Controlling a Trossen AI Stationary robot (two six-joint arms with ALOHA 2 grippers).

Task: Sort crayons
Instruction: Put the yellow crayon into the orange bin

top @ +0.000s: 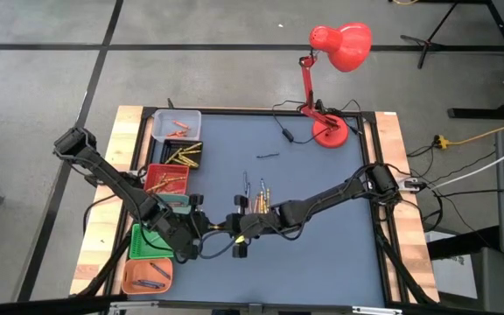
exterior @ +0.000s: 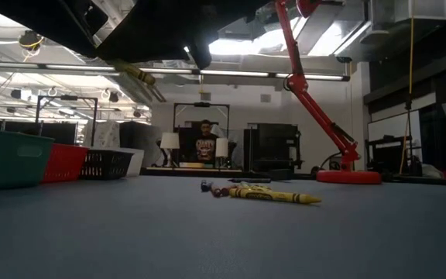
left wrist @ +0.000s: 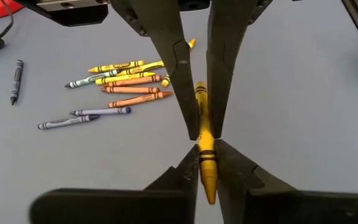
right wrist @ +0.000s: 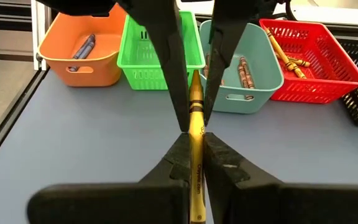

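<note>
Both our left end effector [left wrist: 207, 158] and right end effector [right wrist: 194, 146] pinch one yellow crayon [left wrist: 204, 134] between them above the worktop [top: 322, 219].

Both arms were dark, nearly black, built of slim links joined by bulkier rounded joints. Black cables trailed from the right arm's base. Each ended in two long, tapered dark fingers [left wrist: 166, 56] with matte surfaces.
</note>
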